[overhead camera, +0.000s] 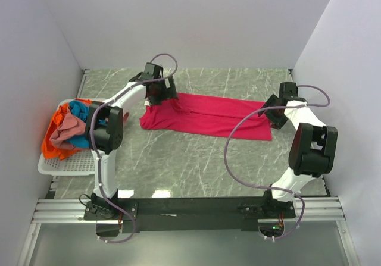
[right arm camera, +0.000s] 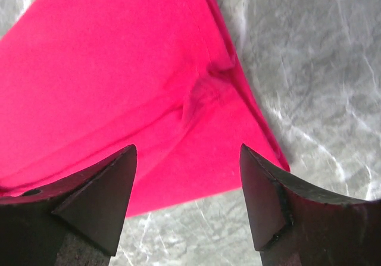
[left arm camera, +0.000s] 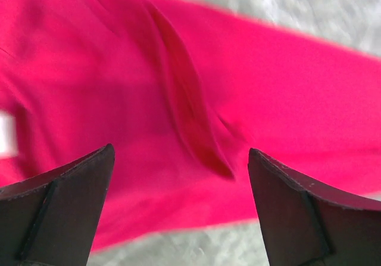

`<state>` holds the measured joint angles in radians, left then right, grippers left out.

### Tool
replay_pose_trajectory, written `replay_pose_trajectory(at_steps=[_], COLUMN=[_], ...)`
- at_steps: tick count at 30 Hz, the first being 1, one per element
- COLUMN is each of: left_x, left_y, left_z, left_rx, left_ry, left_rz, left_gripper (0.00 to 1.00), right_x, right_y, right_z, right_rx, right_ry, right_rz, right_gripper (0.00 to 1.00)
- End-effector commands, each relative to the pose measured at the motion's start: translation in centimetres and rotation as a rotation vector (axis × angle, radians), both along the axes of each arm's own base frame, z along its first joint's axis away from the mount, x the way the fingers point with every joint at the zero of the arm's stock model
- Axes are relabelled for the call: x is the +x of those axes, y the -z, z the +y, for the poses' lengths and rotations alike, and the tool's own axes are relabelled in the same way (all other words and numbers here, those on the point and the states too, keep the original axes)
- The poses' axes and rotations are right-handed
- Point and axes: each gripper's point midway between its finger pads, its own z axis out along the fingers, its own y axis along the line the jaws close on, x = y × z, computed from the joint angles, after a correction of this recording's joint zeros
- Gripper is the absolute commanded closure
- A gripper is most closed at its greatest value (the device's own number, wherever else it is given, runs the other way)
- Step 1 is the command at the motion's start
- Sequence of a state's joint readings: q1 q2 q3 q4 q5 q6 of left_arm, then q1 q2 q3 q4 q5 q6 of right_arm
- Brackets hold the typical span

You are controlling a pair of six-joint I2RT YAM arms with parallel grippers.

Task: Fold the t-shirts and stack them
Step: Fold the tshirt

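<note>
Spread into a long flat band across the middle of the table (overhead camera: pixel 196 165), the magenta-pink t-shirt (overhead camera: pixel 205 116) is laid from left to right, its right end slightly nearer than its left. A raised crease is seen near its left end and a small pucker near its right corner; elsewhere the cloth lies smooth.

The left gripper (left arm camera: pixel 178 153) is held over the far left part of the shirt. Its fingers (left arm camera: pixel 59 206) are spread wide, with nothing between them; the crease runs across the gap below. This view is blurred, so contact between tips and cloth cannot be told. The right gripper (right arm camera: pixel 187 150) is held over the shirt's right corner. Its fingers (right arm camera: pixel 89 200) are likewise parted, nothing is pinched, and the pucker lies below the gap, with the hem and bare marble to its right.

The near edge of the shirt is shown in both wrist views, with grey marbled tabletop beyond it. A broad strip of open table lies between that edge and the arm bases, and a narrower strip lies between the far edge and the back wall (overhead camera: pixel 190 22). Little room is left between the right corner and the right wall (overhead camera: pixel 351 69).

At the left edge, well apart from the spread shirt, a white slatted basket (overhead camera: pixel 65 166) is placed against the left wall. An orange t-shirt (overhead camera: pixel 55 126), a teal-blue t-shirt (overhead camera: pixel 78 108) and a dusty pink t-shirt (overhead camera: pixel 65 132) are heaped in it unfolded, the orange one hanging over the rim.
</note>
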<state>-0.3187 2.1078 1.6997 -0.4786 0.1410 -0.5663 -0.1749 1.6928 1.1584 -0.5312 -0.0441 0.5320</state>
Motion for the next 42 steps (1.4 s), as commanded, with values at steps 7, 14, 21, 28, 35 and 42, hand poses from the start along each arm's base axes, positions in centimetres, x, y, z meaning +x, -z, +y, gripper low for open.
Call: replay_pose_trajectory(at_steps=[7, 14, 21, 28, 35, 42], left_x=[-2.5, 1.2, 4.5, 4.4, -0.6, -4.3], left_y=[-1.2, 0.9, -2.7, -4.6, -9.5, -6.2], left_z=[-8.0, -10.0, -13.8, -14.9, -11.3, -5.3], left_rx=[-0.146, -0.151, -0.277, -0.275, -0.262, -0.13], left_ry=[0.128, 0.167, 0.281, 0.379, 0.297, 0.086], left_rz=[-0.018, -0.04, -0.22, -0.273, -0.327, -0.225], left_gripper=[0.01, 0.01, 0.01, 0.01, 0.01, 0.0], right_x=[-1.2, -1.8, -1.8, -0.6, 3.5, 10.5], right_y=[-0.8, -1.4, -1.9, -2.7, -3.8, -3.2], right_z=[0.6, 0.7, 0.6, 0.6, 1.9, 5.0], right_rx=[0.012, 0.004, -0.002, -0.002, -0.145, -0.117], right_ry=[-0.041, -0.046, -0.049, -0.056, -0.172, -0.236], right_rz=[-0.04, -0.051, -0.066, -0.101, -0.103, -0.105], right_gripper=[0.23, 0.23, 0.23, 0.23, 0.23, 0.22])
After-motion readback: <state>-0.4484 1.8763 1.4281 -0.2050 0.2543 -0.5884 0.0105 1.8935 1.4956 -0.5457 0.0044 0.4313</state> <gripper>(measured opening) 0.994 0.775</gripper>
